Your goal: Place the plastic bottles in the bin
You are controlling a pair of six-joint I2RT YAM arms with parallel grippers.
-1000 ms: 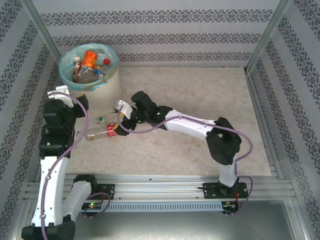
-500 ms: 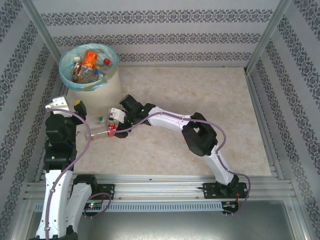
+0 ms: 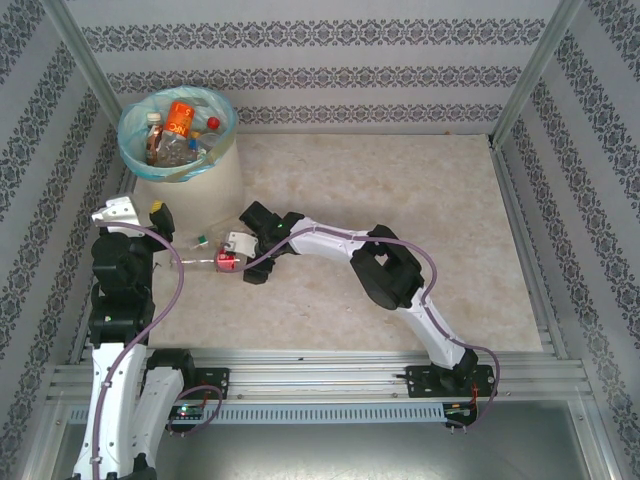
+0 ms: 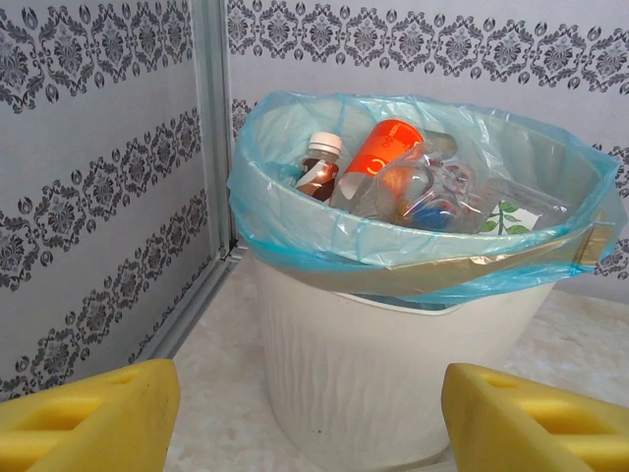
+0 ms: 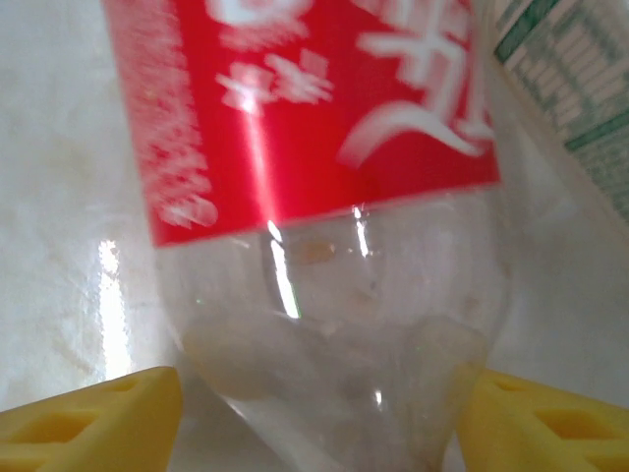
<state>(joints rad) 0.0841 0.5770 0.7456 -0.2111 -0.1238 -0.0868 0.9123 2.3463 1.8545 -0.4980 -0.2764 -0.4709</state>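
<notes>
The right gripper (image 5: 316, 418) straddles a red-labelled bottle (image 5: 324, 147) at six o'clock of the bin (image 4: 393, 374), grip uncertain; the left gripper (image 4: 310, 418) gapes wide.

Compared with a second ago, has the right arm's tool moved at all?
Yes. The right tool has slid away from the bin, toward the near rail, down to the red-labelled bottle.

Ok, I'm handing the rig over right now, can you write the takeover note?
Left gripper: open, empty, facing the bin.
Right gripper: jaws straddle the red-label bottle lying on the table; grip not confirmed.
Done: several binned bottles.
To do: bin the red-label bottle and the green-print bottle beside it.
</notes>
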